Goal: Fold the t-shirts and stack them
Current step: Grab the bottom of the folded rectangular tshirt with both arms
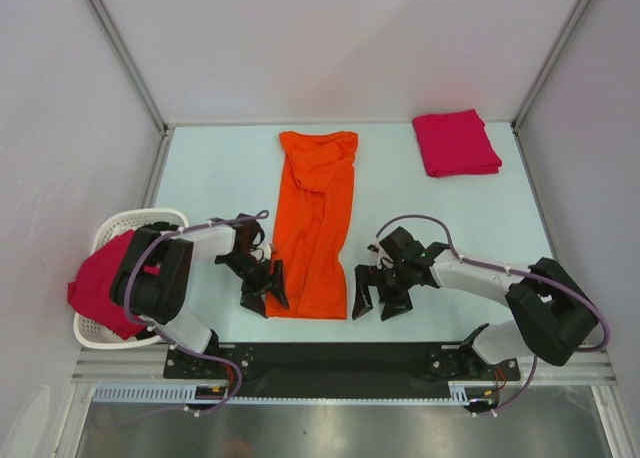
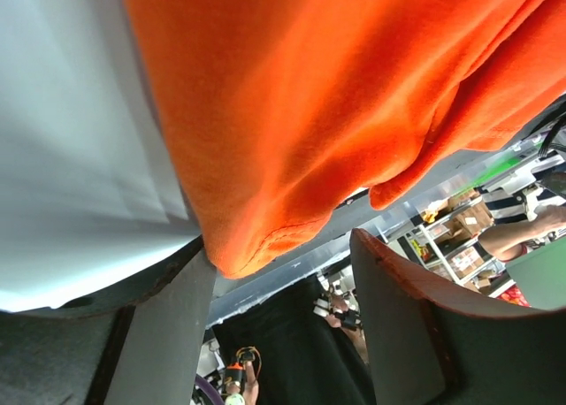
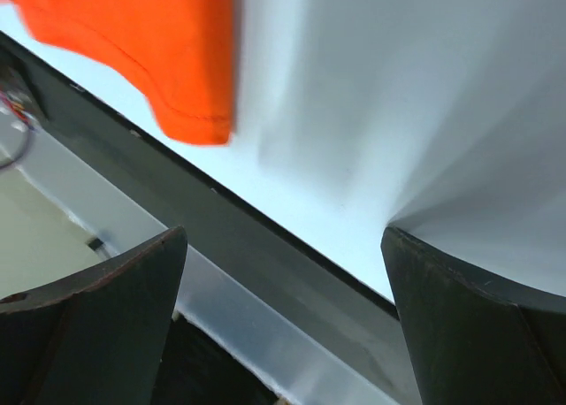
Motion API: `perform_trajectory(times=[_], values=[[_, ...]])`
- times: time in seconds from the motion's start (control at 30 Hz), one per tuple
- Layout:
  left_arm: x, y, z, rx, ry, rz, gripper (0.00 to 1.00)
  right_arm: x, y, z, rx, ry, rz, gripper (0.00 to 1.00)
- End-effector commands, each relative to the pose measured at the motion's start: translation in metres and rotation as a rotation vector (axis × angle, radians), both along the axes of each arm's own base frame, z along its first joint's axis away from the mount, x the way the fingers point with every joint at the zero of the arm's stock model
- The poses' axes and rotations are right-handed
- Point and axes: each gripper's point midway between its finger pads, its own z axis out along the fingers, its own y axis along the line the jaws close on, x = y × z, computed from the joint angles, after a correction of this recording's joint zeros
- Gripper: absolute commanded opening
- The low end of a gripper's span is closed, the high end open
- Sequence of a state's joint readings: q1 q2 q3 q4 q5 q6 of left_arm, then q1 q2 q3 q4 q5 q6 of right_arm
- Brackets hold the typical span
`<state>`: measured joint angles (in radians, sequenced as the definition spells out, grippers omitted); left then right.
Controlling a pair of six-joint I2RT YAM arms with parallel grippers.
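An orange t-shirt (image 1: 315, 218) lies folded into a long strip down the middle of the table, its hem toward me. My left gripper (image 1: 268, 296) stands open at the strip's near left corner. In the left wrist view the orange t-shirt (image 2: 336, 95) hangs over the jaws, its corner just touching the left finger (image 2: 168, 334). My right gripper (image 1: 377, 306) is open beside the near right corner, apart from the cloth. The right wrist view shows that orange corner (image 3: 159, 60) off to the left of the empty jaws. A folded crimson-pink t-shirt (image 1: 456, 143) lies at the back right.
A white slatted basket (image 1: 150, 218) stands off the table's left edge with another crimson-pink shirt (image 1: 100, 288) draped out of it. The black base rail (image 1: 330, 356) runs along the near edge just behind both grippers. Grey walls close in the back and sides.
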<state>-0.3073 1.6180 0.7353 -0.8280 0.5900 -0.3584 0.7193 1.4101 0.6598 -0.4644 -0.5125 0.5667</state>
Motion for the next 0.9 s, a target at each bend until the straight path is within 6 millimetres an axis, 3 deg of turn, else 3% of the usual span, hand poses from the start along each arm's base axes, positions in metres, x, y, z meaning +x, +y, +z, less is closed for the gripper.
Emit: perform_trajectory(times=[0.0,0.13,0.33,0.57,0.73,0.87], values=[[0.018,-0.005,-0.008,-0.017,-0.129,-0.015,0.70,0.029,0.018,0.000,0.118,-0.145,-0.096,0.99],[0.020,-0.006,-0.010,-0.011,-0.138,-0.007,0.73,0.033,0.023,-0.024,0.105,-0.099,-0.185,0.98],[0.028,-0.004,-0.020,0.036,-0.185,0.086,0.79,0.028,0.059,-0.026,0.202,-0.130,-0.174,0.96],[0.036,0.001,-0.019,0.081,-0.234,0.100,0.82,0.036,0.058,-0.032,0.118,-0.187,-0.278,0.94],[0.031,0.008,-0.020,0.127,-0.219,0.115,0.81,0.012,0.058,-0.045,0.007,-0.178,-0.257,0.93],[0.028,0.017,-0.028,0.194,-0.198,0.126,0.73,-0.009,0.053,-0.066,-0.081,-0.106,-0.213,0.91]])
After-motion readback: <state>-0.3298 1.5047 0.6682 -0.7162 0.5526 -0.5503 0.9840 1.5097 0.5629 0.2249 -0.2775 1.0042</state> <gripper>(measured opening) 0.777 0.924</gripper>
